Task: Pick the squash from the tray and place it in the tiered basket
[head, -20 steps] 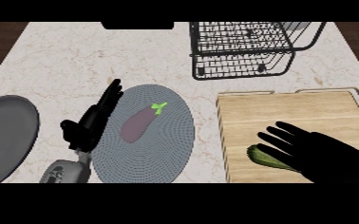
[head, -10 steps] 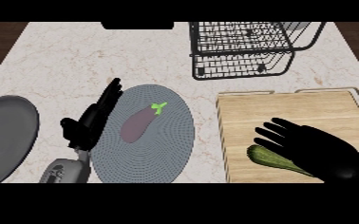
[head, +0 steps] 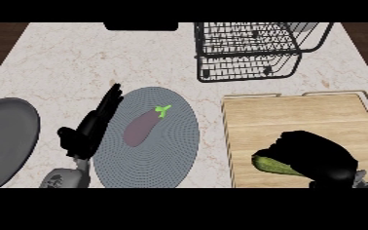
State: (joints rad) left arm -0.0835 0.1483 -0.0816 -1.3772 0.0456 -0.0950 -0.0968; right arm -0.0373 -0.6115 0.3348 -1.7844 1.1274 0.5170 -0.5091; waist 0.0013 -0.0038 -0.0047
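A green squash (head: 271, 164) lies on the wooden tray (head: 295, 114) at the lower right, only its left end showing. My right hand (head: 313, 156) covers the rest, its fingers curled down round the squash. The black wire tiered basket (head: 251, 48) stands at the back right, beyond the tray. My left hand (head: 93, 126) rests open at the left edge of a grey round plate (head: 176, 146), fingers straight and pointing up.
A purple eggplant (head: 144, 125) with a green stem lies on the grey plate. A dark grey pan or plate rim (head: 16, 141) shows at the far left. A black object (head: 141, 26) sits at the counter's back edge.
My right hand's fingers, spread above the squash before, have curled down round it. The left hand and the eggplant have not moved.
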